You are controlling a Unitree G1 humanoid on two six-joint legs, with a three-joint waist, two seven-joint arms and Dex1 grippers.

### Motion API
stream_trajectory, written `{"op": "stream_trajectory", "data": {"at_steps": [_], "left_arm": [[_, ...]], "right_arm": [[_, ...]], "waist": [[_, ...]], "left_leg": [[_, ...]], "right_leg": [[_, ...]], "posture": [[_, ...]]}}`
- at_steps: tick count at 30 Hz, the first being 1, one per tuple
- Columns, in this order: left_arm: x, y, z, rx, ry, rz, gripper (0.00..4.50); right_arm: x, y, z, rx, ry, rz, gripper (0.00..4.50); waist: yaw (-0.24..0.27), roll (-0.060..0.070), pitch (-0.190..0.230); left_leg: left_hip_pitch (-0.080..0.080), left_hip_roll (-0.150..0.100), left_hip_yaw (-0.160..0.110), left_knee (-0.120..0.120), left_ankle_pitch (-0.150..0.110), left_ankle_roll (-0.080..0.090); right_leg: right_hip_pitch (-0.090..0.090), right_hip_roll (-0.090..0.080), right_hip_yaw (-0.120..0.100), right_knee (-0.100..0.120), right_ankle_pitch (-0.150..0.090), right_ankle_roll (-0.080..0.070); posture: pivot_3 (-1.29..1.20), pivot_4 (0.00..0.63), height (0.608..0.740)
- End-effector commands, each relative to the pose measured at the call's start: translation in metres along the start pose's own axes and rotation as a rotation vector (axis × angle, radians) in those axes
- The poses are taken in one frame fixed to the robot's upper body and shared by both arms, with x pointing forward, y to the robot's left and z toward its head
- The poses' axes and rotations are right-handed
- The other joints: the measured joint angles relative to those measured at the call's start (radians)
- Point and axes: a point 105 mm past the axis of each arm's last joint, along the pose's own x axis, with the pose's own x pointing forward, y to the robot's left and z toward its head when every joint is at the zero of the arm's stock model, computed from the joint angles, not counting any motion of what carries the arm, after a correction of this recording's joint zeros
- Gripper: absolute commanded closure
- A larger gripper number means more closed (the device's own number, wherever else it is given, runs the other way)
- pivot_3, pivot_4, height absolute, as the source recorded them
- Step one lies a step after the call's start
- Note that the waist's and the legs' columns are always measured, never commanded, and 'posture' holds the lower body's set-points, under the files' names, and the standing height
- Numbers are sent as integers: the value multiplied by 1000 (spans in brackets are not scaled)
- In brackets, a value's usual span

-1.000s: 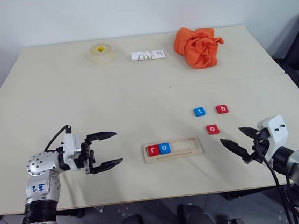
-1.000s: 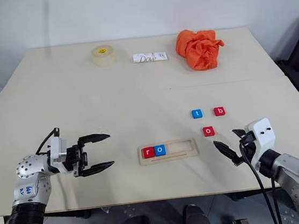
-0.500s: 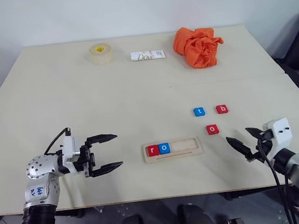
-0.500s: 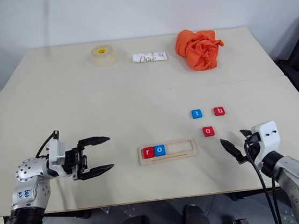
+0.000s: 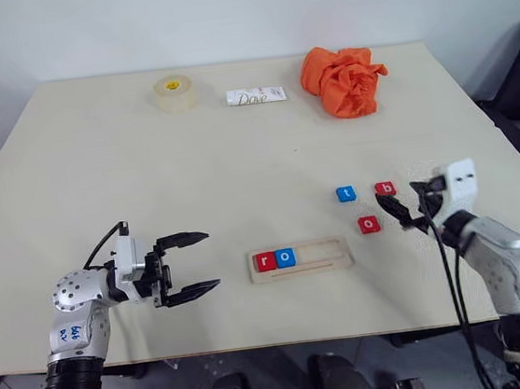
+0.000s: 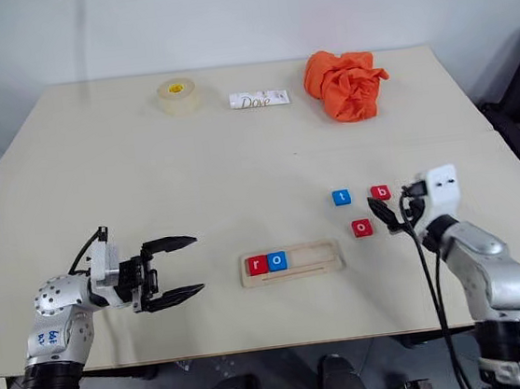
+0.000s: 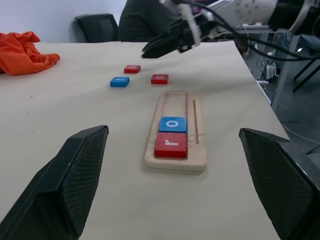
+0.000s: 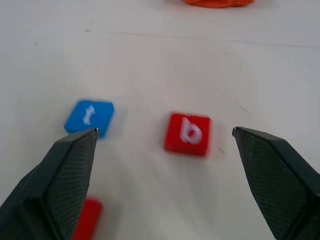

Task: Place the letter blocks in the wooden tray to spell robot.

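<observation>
Long pale wooden tray near front table edge, red r and blue o seated at its left end | right gripper spread wide, empty, just beside small red square b block | left gripper spread, idle | next: likely close on b, seat third.

A roll of tape, a white Dove packet and a crumpled orange cloth are lined up along the table's far edge.
</observation>
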Motion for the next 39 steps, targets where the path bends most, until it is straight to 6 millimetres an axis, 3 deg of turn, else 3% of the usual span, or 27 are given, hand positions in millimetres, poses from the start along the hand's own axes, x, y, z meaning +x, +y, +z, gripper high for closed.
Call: {"op": "stream_trajectory", "data": {"at_steps": [1, 6, 13, 35, 39], "left_arm": [[3, -3, 5, 27, -16, -5, 48], [4, -7, 5, 25, -22, 0, 48], [-4, -9, 4, 22, -11, 19, 48], [-1, -7, 0, 21, -12, 38, 48], [-2, -6, -1, 19, -12, 39, 0]], "right_arm": [[14, 0, 5, 0, -7, -33, 0], [27, -2, 0, 8, 39, -90, 0], [22, 3, 7, -7, 0, -107, 0], [32, -10, -18, 53, 57, -257, 0], [30, -11, -22, 69, 72, -276, 952]], "waist": [[0, 0, 0], [0, 0, 0], [0, 0, 0], [-2, 0, 0], [-2, 0, 0]], "left_leg": [[0, 0, 0, 0, 0, 0], [-1, 0, 0, -2, 0, 0], [-2, 0, 0, -3, 0, 0], [-2, 0, 1, -3, 0, 0], [-2, 0, 1, -3, 0, 0]], "right_leg": [[0, 0, 0, 0, 0, 0], [0, -1, 0, -2, 0, 0], [-2, -1, 0, -3, 0, 0], [-3, -1, 0, -3, 0, 0], [-3, -1, 0, -2, 0, 0]], "posture": [[0, 150, 740], [0, 150, 740], [0, 150, 740], [0, 150, 740], [0, 150, 740]]}}
